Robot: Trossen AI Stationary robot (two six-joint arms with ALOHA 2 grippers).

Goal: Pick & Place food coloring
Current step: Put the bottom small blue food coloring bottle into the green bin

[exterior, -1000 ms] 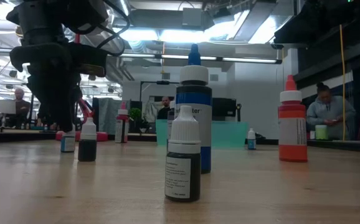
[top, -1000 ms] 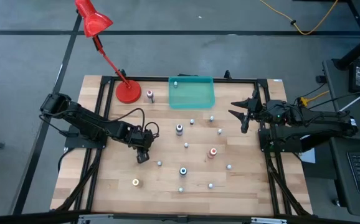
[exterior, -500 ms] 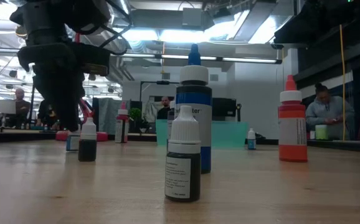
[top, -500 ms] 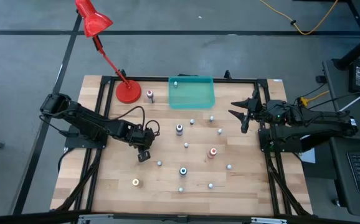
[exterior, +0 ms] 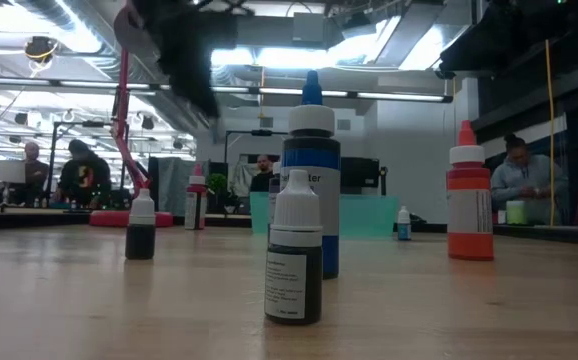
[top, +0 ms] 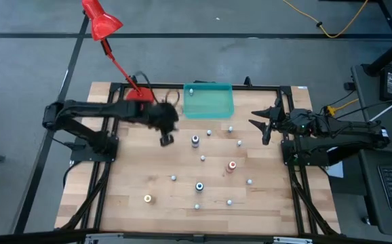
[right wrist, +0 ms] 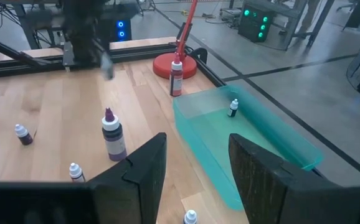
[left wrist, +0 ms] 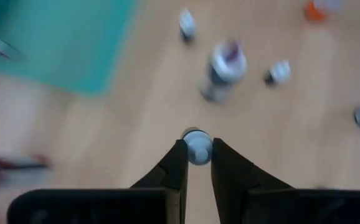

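The left gripper [left wrist: 197, 163] has lifted off the mid-left boards and swung toward the teal tray [top: 213, 108], its fingers pinched on a small white-capped bottle [left wrist: 197, 146] — apparently one of the tiny food coloring bottles, though motion blur hides details. One bottle [top: 190, 91] already sits in the tray; many remain scattered. The right gripper [top: 264, 125] waits at the right edge, jaws parted, empty — delivery looks next.
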